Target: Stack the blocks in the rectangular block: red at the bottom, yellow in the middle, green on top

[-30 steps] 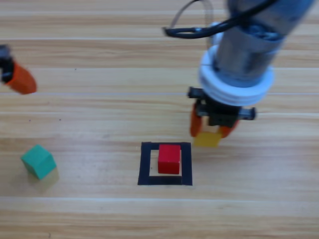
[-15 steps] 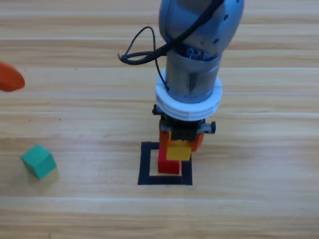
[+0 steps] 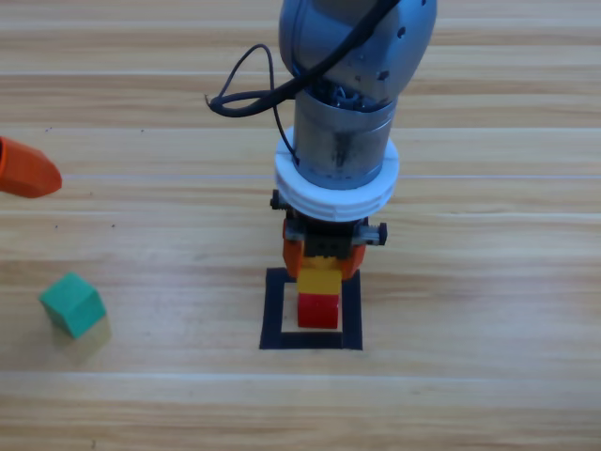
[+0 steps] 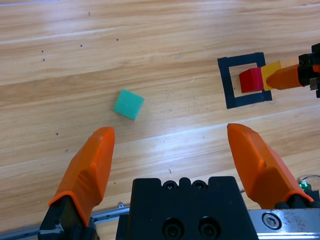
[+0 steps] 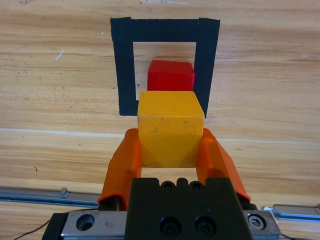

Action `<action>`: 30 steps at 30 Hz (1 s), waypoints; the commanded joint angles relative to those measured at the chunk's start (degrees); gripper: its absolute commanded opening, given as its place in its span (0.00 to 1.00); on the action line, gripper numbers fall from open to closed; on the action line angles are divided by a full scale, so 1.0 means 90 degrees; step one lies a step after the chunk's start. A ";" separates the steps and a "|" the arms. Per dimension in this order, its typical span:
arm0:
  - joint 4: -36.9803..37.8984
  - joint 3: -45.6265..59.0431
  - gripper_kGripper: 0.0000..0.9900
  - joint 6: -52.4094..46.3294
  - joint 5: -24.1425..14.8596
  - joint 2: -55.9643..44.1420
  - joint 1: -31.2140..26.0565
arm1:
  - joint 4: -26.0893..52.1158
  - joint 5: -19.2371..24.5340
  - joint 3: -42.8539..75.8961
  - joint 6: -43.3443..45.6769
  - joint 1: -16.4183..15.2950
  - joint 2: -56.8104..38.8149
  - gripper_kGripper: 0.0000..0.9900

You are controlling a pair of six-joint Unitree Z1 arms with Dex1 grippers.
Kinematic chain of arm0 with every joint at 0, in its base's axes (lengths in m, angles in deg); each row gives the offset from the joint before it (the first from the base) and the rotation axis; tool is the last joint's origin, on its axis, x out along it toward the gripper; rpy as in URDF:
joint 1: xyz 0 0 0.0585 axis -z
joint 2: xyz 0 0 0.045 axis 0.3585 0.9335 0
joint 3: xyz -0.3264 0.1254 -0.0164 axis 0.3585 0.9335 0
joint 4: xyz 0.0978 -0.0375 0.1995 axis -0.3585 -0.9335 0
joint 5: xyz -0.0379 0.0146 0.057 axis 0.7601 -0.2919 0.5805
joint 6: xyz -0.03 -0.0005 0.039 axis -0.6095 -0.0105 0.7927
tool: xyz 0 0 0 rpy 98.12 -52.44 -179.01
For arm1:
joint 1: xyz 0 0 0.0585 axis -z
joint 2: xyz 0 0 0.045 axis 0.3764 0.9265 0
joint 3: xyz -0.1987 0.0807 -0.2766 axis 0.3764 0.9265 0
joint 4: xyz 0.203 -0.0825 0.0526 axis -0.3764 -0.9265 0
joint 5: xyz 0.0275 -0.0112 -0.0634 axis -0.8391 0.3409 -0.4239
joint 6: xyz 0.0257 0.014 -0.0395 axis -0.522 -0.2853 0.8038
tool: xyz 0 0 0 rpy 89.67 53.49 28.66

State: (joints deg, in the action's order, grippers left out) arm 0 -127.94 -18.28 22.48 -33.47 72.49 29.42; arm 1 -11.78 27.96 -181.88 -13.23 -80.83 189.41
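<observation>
Yellow cube (image 3: 319,280) sits clamped between the right gripper's (image 3: 320,256) orange jaws, above the red cube (image 3: 318,311), which rests inside the black tape square (image 3: 273,313) near the table's (image 3: 488,282) front edge. Green cube (image 3: 71,303) lies well apart toward the left edge. Left gripper (image 4: 172,155) waits at the left edge, jaws spread wide

A wooden table (image 3: 488,395) with three cubes and a black tape square lies in view.
</observation>
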 commanded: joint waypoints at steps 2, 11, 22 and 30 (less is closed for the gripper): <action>0.0207 0.0270 0.97 -0.0110 0.0016 -0.0051 -0.0086 | -0.0112 0.0079 -0.0095 -0.0079 -0.0195 0.0623 0.25; 0.0412 0.0475 0.97 -0.0129 0.0026 -0.0051 -0.0086 | -0.0122 0.0157 -0.0154 -0.0070 -0.0195 0.0702 0.25; 0.0539 0.0612 0.97 -0.0129 0.0016 -0.0080 -0.0096 | -0.0122 0.0215 -0.0183 -0.0070 -0.0195 0.0741 0.25; 0.0558 0.0621 0.97 -0.0120 0.0026 -0.0080 -0.0096 | -0.0122 0.0225 -0.0183 -0.0070 -0.0175 0.0770 0.25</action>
State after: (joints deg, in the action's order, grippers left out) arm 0 -123.23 -14.16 22.08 -33.47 72.48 29.42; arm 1 -11.79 28.83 -183.42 -13.24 -80.86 192.36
